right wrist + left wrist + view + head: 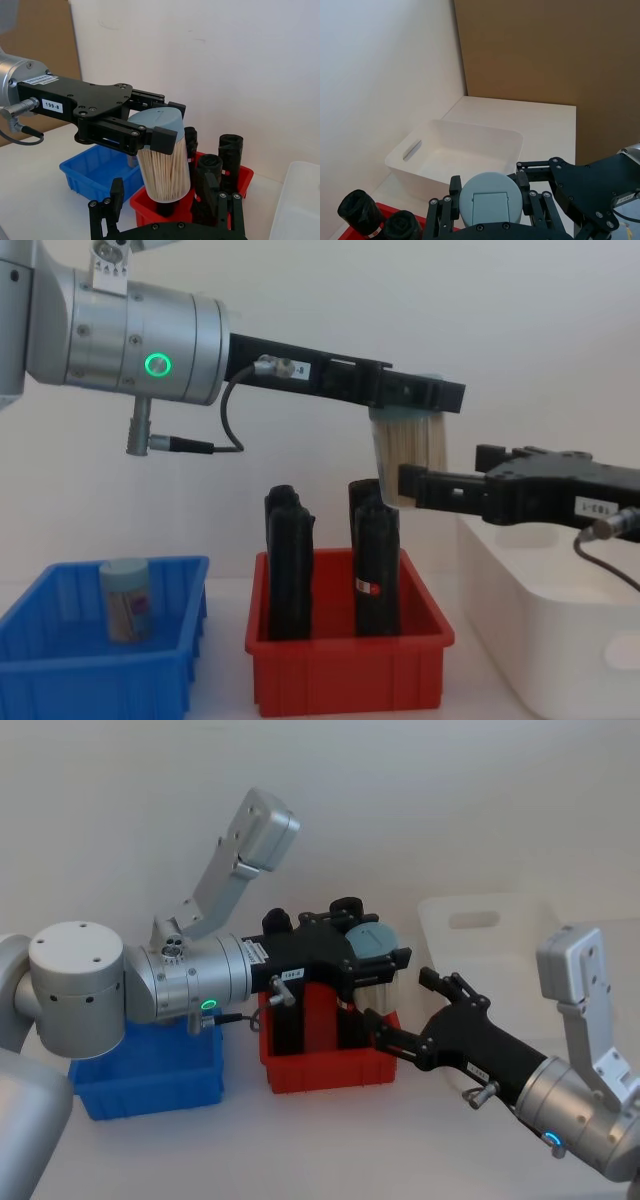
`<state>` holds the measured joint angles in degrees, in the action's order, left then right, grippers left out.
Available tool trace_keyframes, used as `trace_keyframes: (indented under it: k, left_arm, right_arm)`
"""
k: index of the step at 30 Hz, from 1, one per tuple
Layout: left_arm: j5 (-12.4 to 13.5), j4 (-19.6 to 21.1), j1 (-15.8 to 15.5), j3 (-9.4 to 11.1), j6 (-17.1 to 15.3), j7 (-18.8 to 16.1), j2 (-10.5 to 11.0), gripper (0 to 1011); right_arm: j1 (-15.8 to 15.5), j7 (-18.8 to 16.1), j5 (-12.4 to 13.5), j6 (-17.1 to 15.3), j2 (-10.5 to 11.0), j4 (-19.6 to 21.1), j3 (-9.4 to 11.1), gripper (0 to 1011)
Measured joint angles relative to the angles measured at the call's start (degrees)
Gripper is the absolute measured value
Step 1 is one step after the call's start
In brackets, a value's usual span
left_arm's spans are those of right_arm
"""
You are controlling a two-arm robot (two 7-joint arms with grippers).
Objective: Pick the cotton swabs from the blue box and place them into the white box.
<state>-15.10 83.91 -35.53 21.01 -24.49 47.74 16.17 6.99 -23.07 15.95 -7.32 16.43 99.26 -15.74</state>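
Note:
My left gripper [375,960] is shut on one tub of cotton swabs [372,942] and holds it in the air above the red bin, lid toward its wrist camera [490,200]. From the side the held tub [408,455] hangs upright with its beige sticks showing [162,160]. My right gripper [405,1010] is open right beside it, its fingers [440,490] level with the tub's lower half, one on either side. A second tub of cotton swabs [127,600] stands in the blue box [60,670] at the left. The white box [500,920] sits at the right.
A red bin [350,670] between the blue and white boxes holds tall black objects [290,560] directly under the held tub. A white wall runs close behind everything. A brown board [545,50] stands past the white box [460,150].

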Motion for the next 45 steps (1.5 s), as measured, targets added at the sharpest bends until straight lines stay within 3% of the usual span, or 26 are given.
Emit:
trace_keyframes:
  k: [25,29,40,45]
  left_arm:
    - [0.0,0.0,0.0,0.0,0.0,0.0,0.0,679]
    - [0.0,0.0,0.0,0.0,0.0,0.0,0.0,679]
    - [0.0,0.0,0.0,0.0,0.0,0.0,0.0,679]
    - [0.0,0.0,0.0,0.0,0.0,0.0,0.0,816]
  right_arm:
    - [4.2,-0.7,-2.0,-0.5,-2.8,-4.8,-1.3,1003]
    - [4.7,-0.9,-2.1,-0.4,-3.1,-5.4,-1.4,946]
    - [5.3,-1.5,-2.3,0.3,-3.4,-6.2,-1.8,642]
    - [5.4,-1.5,-2.3,0.6,-3.4,-6.2,-1.9,637]
